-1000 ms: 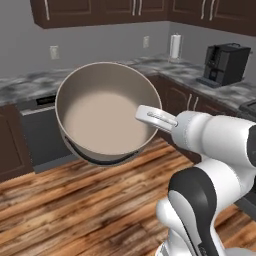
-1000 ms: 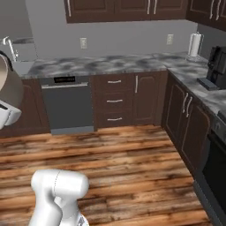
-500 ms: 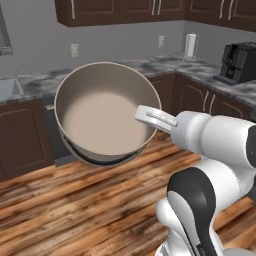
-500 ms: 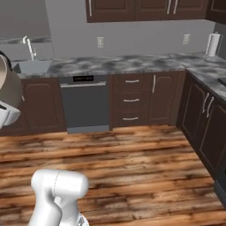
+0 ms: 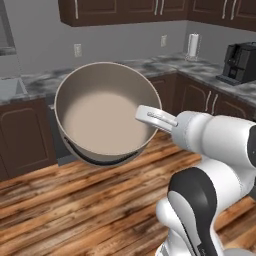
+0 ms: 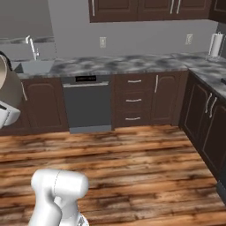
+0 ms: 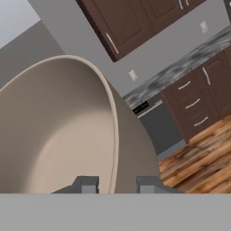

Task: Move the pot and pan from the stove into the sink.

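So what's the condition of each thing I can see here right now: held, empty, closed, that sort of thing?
pot: empty, held up in the air over the wooden floor, tipped so its pale inside faces the camera.
end effector: shut on the pot, fingers either side of its rim.
sink: nothing seen in it; faucet not running.
dishwasher: door closed.
drawers: all closed.
upper cabinets: doors closed.

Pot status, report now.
Gripper shut on pot rim, pot held above floor. Sink ahead left, faucet up. Nothing blocking.
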